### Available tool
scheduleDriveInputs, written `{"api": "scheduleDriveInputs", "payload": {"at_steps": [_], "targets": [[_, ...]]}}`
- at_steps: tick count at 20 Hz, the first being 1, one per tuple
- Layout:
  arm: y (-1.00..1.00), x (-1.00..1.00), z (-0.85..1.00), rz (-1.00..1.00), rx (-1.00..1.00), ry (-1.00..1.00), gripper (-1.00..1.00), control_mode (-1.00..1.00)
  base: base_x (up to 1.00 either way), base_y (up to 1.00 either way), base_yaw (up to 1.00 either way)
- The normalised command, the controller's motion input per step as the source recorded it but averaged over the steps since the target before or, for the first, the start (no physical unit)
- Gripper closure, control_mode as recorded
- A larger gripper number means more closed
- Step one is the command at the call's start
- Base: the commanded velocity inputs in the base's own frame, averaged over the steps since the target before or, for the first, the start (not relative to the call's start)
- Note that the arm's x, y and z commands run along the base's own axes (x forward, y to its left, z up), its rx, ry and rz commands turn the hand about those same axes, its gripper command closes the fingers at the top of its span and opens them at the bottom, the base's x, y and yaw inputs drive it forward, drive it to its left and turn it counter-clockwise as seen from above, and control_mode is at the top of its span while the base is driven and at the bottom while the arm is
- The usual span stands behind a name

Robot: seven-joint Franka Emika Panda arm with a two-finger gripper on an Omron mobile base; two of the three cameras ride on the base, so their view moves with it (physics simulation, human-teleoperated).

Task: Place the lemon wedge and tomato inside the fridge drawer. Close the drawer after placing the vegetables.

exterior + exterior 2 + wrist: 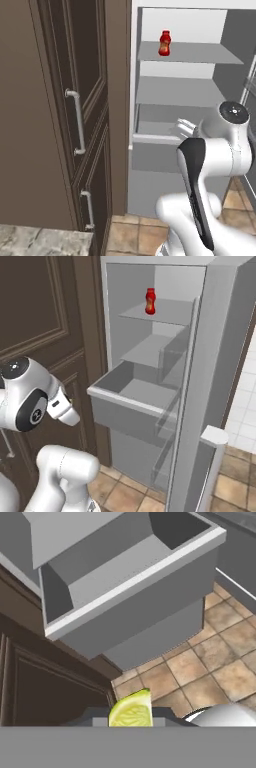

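Hand (131,724) pinched shut on the lemon wedge (131,709); in the hand view the yellow-green wedge sits between the finger tips with its pale cut face toward the camera and its point up, so the grip reads as taken across the flat sides. The wedge is carried in the air, in front of and above the fridge drawer (135,592), not yet over its cavity; tiled floor (210,657) shows beyond the wedge. The fridge drawer stands pulled out, open at the top, interior bare as far as can be seen; the right base view shows the same open box projecting from the fridge below the grey shelves (150,351). Judged reason for this pose: holding the wedge high and short of the front panel lets the arm clear the drawer's rim before coming over the cavity to release. Tomato not located in these views, so it is presumably to be fetched afterwards. A red sauce bottle (164,43) stands on the top shelf, well apart from the work and no part of it. Dark cabinet doors (75,125) flank the fridge on its left, close to the arm's elbow; a wide swing there could brush them. Stage judged: first item in transit, drawer still to be closed.
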Motion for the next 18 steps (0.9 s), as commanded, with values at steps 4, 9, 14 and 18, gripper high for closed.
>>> {"api": "scheduleDriveInputs", "payload": {"at_steps": [4,9,14,18], "targets": [[0.0,0.0,0.0,0.0,0.0,0.0,1.0,1.0,0.6,0.0,-0.12],[-0.09,0.08,0.04,-0.02,0.01,0.01,1.0,-1.0,0.42,-0.07,-0.1],[-0.64,0.59,0.36,-0.07,0.07,0.12,1.0,-1.0,0.0,0.0,0.0],[-0.43,0.97,0.07,-0.03,0.04,0.24,1.0,-1.0,0.0,0.0,0.0]]}}
